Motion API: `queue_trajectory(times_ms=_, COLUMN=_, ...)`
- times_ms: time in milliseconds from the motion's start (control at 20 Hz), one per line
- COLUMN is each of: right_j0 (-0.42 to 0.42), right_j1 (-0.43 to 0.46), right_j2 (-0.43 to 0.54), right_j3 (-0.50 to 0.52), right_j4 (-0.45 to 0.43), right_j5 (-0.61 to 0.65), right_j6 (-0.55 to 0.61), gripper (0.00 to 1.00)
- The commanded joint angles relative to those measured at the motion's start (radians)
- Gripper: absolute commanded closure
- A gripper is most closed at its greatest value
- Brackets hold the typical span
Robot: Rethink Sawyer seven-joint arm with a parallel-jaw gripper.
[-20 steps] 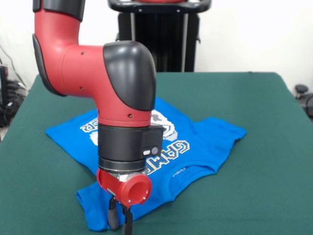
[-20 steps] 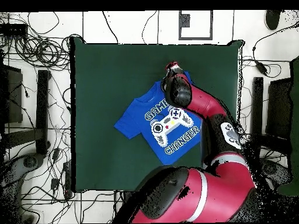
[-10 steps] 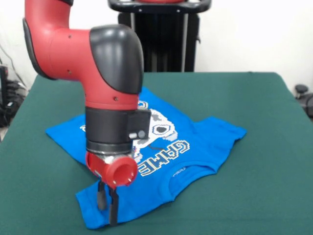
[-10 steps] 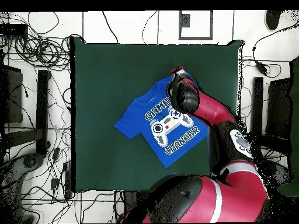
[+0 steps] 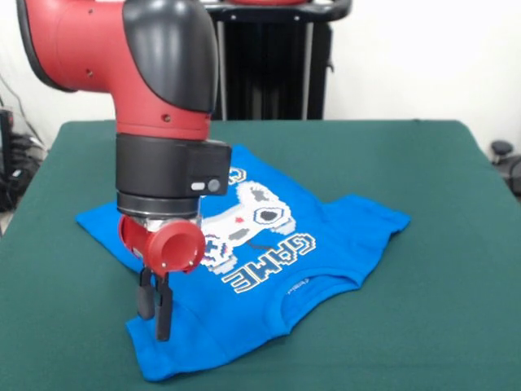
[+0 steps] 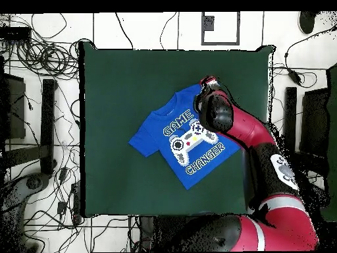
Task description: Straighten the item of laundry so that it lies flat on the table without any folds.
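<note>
Mid-straightening: end effector hangs over the shirt sleeve, fingers almost fully open, seemingly gripping nothing, though contact is hard to judge. Shirt spreads out from just beneath it on the green felt bench; thin soft blue cotton, mostly flat, sleeve underneath rumpled. Next: pinch that sleeve edge and pull outward.

Plain white wall way behind the end effector, with a black stand up against it. From above, the floor is white with dark seam lines. Tangled black cables pile up well off to one side of the end effector, and dark equipment sits along both sides.
</note>
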Motion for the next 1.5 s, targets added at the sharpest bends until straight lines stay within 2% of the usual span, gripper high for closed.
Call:
queue_trajectory(times_ms=50, right_j0=0.034, right_j1=0.012, right_j2=0.081, right_j3=0.118, right_j4=0.002, right_j5=0.100, right_j6=0.085, gripper=0.00)
queue_trajectory(times_ms=650, right_j0=0.059, right_j1=0.060, right_j2=0.065, right_j3=0.081, right_j4=0.006, right_j5=0.060, right_j6=0.097, gripper=0.00)
queue_trajectory(times_ms=1500, right_j0=0.042, right_j1=0.090, right_j2=0.050, right_j3=0.067, right_j4=-0.013, right_j5=0.044, right_j6=0.079, gripper=0.00)
